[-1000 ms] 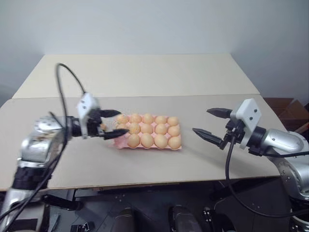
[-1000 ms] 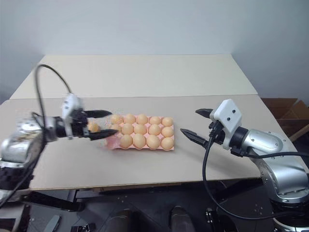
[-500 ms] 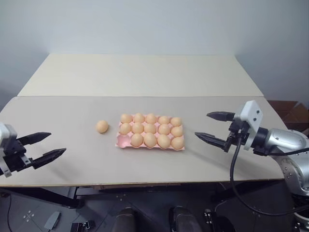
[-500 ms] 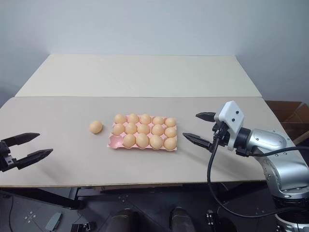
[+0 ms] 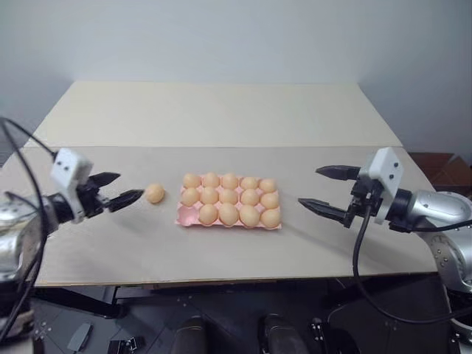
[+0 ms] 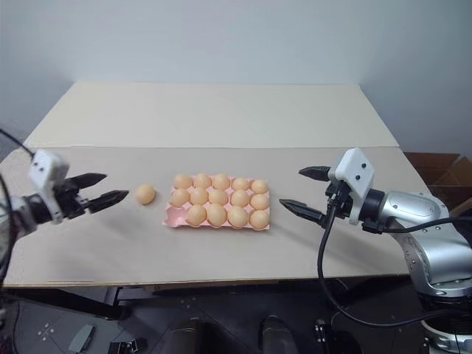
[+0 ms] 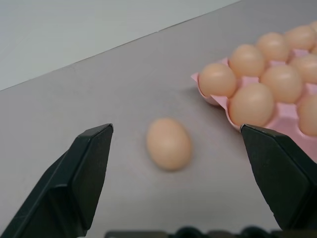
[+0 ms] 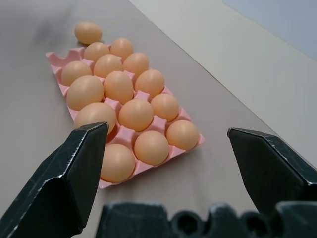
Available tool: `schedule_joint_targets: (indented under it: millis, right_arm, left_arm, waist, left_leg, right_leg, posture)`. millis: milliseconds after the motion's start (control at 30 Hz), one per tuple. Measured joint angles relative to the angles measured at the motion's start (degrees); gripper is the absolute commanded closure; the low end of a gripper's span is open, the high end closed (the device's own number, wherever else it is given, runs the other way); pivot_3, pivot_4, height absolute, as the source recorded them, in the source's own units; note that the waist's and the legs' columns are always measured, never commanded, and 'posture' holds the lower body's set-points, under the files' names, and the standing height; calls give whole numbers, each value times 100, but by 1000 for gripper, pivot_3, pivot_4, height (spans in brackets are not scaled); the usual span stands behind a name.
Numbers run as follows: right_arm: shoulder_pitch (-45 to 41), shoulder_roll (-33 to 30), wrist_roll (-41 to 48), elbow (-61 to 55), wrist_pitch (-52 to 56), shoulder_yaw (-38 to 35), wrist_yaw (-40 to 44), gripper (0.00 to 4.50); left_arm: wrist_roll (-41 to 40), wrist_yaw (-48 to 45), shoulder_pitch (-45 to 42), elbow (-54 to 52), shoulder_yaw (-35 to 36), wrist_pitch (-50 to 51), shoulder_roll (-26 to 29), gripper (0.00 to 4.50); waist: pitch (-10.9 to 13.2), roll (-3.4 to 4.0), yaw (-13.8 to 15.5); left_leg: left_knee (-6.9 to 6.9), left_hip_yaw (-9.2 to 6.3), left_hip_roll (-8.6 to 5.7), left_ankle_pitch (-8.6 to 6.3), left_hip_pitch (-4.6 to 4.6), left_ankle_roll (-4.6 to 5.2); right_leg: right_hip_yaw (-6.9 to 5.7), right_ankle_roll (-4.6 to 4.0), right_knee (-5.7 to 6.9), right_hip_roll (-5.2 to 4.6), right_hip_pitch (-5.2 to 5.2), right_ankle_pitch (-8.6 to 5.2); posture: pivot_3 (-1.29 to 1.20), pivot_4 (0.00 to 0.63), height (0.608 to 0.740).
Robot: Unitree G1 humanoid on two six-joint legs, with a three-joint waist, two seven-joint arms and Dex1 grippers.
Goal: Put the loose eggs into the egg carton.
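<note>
One loose egg [image 5: 155, 193] lies on the table just left of the egg carton [image 5: 185, 216], a pink tray with eggs in all cups but the front-left corner one. My left gripper [image 5: 127, 187] hovers open a short way left of that egg, pointing at it; in the left wrist view the egg [image 7: 168, 144] sits ahead between the two black fingers [image 7: 89, 168], untouched. To the right of the carton [image 8: 59, 58] my right gripper [image 5: 310, 186] hangs open above the table, holding nothing.
The carton sits mid-table on the near beige board [image 5: 118, 243]; a second board [image 5: 221, 110] extends behind it. The front table edge [image 5: 221, 280] runs well nearer to me than both grippers. A brown box [image 5: 450, 166] stands off the table at far right.
My left gripper pulled back from the carton's left edge, swung far left and low, then came back towards the egg. The egg stays on the table. The right gripper has not moved.
</note>
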Motion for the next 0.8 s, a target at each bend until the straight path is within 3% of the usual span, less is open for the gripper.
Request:
schedule_joint_targets:
  millis: [200, 300, 467, 533, 667, 800]
  right_arm:
    - [5, 1, 1, -81, 2, 9, -114, 0]
    - [30, 1, 7, -165, 7, -6, -177, 0]
    - [186, 7, 30, -351, 35, -28, -364, 0]
    - [196, 7, 71, -388, 41, -59, -383, 0]
    - [202, 7, 123, -414, 77, -140, -480, 0]
    - [221, 9, 123, -426, 89, -186, -576, 0]
  left_arm:
    - [761, 686, -1143, 1464, -1004, 264, -610, 15]
    - [912, 861, -1321, 1711, -1102, 391, -690, 652]
    - [1038, 981, -1371, 1878, -1188, 496, -895, 2290]
    - [1038, 974, -1371, 1865, -1184, 532, -895, 2667]
    - [1029, 849, -1309, 1762, -1170, 440, -829, 2707]
    - [870, 391, -993, 1419, -931, -334, -616, 2707]
  waist:
    - [2, -5, -49]
    - [2, -5, -84]
    - [2, -5, -61]
    - [2, -5, -59]
    - [2, -5, -62]
    - [2, -5, -75]
  left_leg:
    - [3, -3, 1, 0, -1, 0]
    - [3, -3, 2, 0, -1, 0]
    - [6, -3, 2, 0, -1, 0]
    - [6, -4, 2, 0, 0, 0]
    - [6, -3, 2, 0, -2, 0]
    - [5, -3, 4, 0, -4, 0]
  right_leg:
    - [1, 3, 2, 5, -1, 2]
    - [2, 4, 3, 5, -2, 2]
    - [1, 5, 4, 2, 0, 3]
    - [1, 5, 5, 2, 0, 3]
    - [2, 5, 4, 2, -1, 3]
    - [2, 4, 4, 1, -4, 3]
  posture:
    - [0, 150, 740]
    - [0, 150, 740]
    - [0, 150, 740]
    - [0, 150, 740]
    - [0, 150, 740]
    - [0, 150, 740]
